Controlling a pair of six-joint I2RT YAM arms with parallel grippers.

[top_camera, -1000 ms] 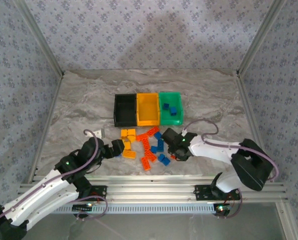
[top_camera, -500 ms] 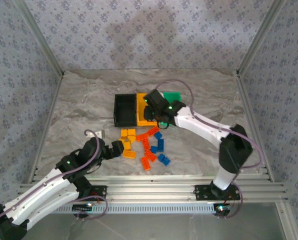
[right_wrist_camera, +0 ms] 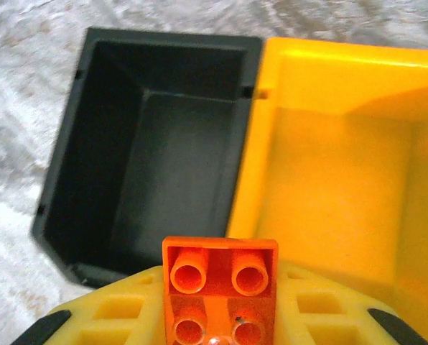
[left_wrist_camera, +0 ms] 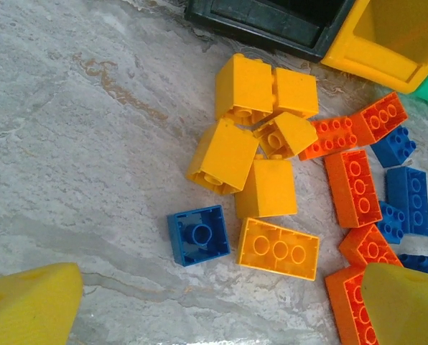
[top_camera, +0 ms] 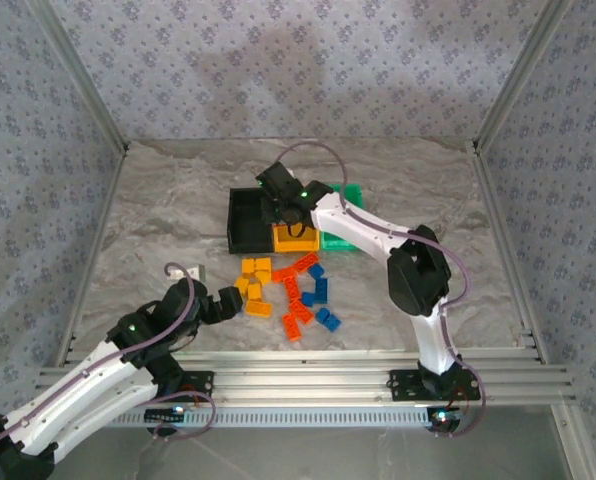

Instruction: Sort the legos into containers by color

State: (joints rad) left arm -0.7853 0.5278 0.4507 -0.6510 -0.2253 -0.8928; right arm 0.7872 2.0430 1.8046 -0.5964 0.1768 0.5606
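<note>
**Right arm carries a red-orange brick from the pile to the bins**

Top view: a second ago the right gripper (top_camera: 283, 205) was low at the right edge of the pile of legos (top_camera: 290, 292). It has since swung up and left across the row of containers. It now hangs over the seam between the black bin (top_camera: 244, 234) and the orange-yellow bin (top_camera: 296, 240). Its arm crosses the green bin (top_camera: 352, 191) and hides most of it. The left gripper (top_camera: 230, 298) has not moved and rests at the pile's left edge. The pick looks done and only the drop remains. The pile on the marble-patterned table (top_camera: 158, 200) is still large, so I judge the sort to be at an early stage.

Left wrist view: the left gripper (left_wrist_camera: 217, 305) is spread wide, with its yellow fingertips (left_wrist_camera: 31, 305) at the bottom corners and nothing between them. Ahead lie yellow-orange bricks (left_wrist_camera: 246, 147), several blue bricks (left_wrist_camera: 198, 235) and red-orange bricks (left_wrist_camera: 354, 187). All are loose on the table, just short of the bins.

Right wrist view: the right gripper (right_wrist_camera: 220, 320) is pressed onto a red-orange brick (right_wrist_camera: 220, 277), held with its studded top to the camera. The brick hangs by the near rims of the black bin (right_wrist_camera: 164, 165) and the orange-yellow bin (right_wrist_camera: 343, 172), which stand touching. Both look empty here. I cannot tell which bin the brick is meant for.

No brand, label or lettering is legible on the bricks, bins or grippers.
</note>
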